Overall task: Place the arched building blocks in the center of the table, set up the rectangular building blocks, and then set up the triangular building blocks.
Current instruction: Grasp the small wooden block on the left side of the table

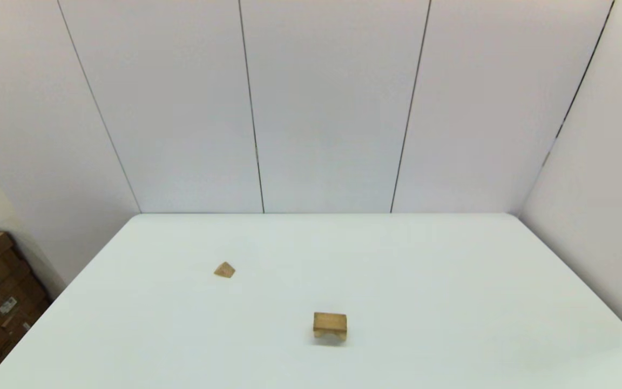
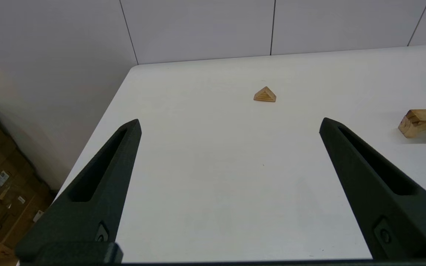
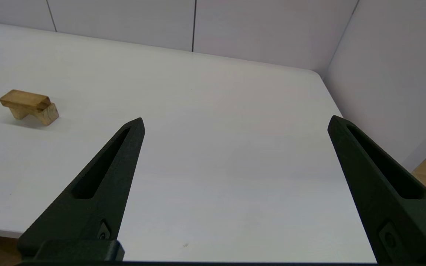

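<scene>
Now, stack: rectangular slab (image 1: 330,320) is seen laid on the arched block (image 1: 330,334), mid-table (image 1: 451,281), near.
Triangle (image 1: 224,270): far left; judged light, rigid, gripped by flat ends.
Left gripper (image 2: 229,123), right gripper (image 3: 235,123): parked near, spread wide, empty.

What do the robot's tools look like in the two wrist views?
The left tool and right tool look alike: two long matte black fingers tapering to points, each with an elongated recessed slot and a small round fastener near its base. No cables or markings show.
</scene>
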Tool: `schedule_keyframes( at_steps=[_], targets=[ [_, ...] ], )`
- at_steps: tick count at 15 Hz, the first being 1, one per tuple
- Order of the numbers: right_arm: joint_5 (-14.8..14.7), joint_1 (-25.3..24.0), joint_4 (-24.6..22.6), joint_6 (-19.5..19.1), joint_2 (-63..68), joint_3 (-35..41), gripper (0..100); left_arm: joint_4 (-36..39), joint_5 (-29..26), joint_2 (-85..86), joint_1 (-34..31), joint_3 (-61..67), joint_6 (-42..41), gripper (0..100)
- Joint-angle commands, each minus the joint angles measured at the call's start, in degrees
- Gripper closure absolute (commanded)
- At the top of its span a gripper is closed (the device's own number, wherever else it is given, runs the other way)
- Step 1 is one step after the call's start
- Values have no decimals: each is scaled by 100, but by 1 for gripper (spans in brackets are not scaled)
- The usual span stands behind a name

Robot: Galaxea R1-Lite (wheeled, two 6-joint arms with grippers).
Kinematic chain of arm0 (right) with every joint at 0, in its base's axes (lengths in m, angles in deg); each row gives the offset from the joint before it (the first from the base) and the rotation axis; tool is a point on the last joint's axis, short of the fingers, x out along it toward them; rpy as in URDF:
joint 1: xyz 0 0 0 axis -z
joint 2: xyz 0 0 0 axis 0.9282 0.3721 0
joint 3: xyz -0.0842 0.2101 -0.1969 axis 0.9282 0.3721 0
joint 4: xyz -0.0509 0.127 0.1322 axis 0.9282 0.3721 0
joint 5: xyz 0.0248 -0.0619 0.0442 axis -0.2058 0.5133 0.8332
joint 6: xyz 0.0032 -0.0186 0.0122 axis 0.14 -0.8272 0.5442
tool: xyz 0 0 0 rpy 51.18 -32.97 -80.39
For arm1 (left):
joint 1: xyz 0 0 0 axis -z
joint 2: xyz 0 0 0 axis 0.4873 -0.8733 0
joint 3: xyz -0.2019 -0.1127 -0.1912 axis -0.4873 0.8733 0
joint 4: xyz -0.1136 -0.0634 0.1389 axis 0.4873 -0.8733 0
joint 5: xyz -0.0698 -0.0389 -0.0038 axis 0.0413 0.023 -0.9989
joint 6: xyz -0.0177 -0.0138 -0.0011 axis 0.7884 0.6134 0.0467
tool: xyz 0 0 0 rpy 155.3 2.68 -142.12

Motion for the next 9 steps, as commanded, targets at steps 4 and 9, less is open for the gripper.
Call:
schedule_keyframes(
  at_steps=[4, 9],
  targets=[
    [-171, -1, -7, 586, -2, 0, 0, -2, 0, -9, -2, 0, -3, 0],
    [-180, -1, -7, 586, -2, 0, 0, -2, 0, 0, -2, 9, -3, 0]
  ],
)
